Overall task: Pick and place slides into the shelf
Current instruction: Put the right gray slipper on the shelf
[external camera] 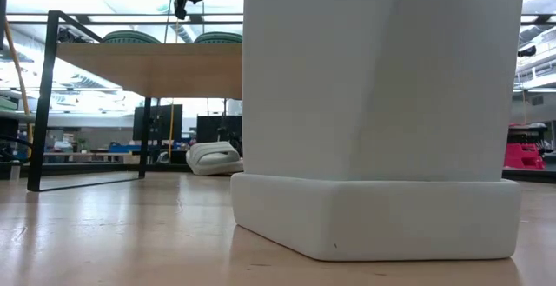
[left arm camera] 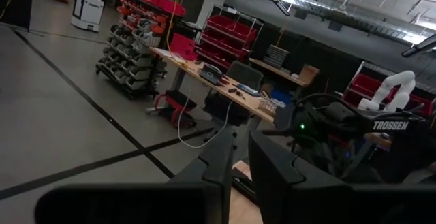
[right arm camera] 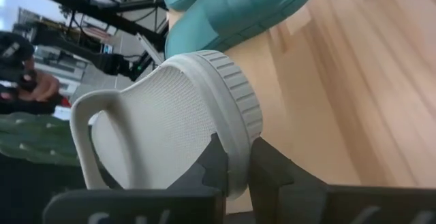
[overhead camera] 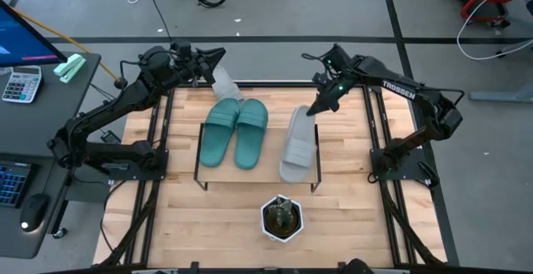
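The shelf (overhead camera: pixel 258 153) stands mid-table, and the teal pair (overhead camera: pixel 236 130) lies side by side on its board, seen too in the low view (external camera: pixel 130 36). One grey slide (overhead camera: pixel 297 145) lies on the board's right part, with my right gripper (overhead camera: pixel 315 109) shut on its far end. The other grey slide (overhead camera: pixel 223 84) rests sole-down on the table behind the shelf (external camera: pixel 213 157). My left gripper (overhead camera: pixel 212 59) hovers above it near the far edge, shut and empty (left arm camera: pixel 240 149). My right gripper pinches the ribbed rim of the sole at the grey slide's far end (right arm camera: pixel 238 125) between its two fingers (right arm camera: pixel 214 159). It comes slanting down from the far right side. The slide lies front to back across the shelf board. Whether the held end is lifted off the board, I cannot tell.
A cactus in a white pot (overhead camera: pixel 281 217) stands near the table's near edge and blocks most of the low view (external camera: pixel 382 103). A desk with a calculator (overhead camera: pixel 21 82) sits off the table's left. Bare wood shows either side of the pot.
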`<state>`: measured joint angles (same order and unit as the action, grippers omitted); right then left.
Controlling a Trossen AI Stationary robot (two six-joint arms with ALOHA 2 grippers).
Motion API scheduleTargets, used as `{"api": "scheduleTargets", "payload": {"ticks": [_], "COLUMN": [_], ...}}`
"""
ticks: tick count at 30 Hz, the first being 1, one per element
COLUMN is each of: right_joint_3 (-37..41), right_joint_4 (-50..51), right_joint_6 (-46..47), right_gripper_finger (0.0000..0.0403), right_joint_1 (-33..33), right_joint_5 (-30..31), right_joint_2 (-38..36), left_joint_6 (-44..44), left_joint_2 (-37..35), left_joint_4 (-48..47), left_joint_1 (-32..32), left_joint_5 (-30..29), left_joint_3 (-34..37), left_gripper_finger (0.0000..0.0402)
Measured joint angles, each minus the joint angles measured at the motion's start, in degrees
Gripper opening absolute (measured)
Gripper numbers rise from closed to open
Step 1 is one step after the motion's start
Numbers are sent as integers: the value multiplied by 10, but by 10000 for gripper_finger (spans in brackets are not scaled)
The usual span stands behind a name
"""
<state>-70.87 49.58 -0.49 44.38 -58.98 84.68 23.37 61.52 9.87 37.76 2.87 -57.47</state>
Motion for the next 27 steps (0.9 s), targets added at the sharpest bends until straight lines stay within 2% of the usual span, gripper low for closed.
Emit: {"api": "scheduleTargets", "payload": {"ticks": [16,27], "right_joint_3": [0,0], "right_joint_4": [13,43], "right_joint_6": [-13,-32], "right_gripper_finger": [35,35], "right_joint_1": [-53,-84], "right_joint_5": [6,51], "right_joint_2": [0,6], "left_joint_6": [0,-1], "left_joint_2": [0,0], "left_joint_4": [0,0], "left_joint_1": [0,0], "left_joint_5": [0,0], "left_joint_3": [0,0], "left_gripper_finger": [55,48]}}
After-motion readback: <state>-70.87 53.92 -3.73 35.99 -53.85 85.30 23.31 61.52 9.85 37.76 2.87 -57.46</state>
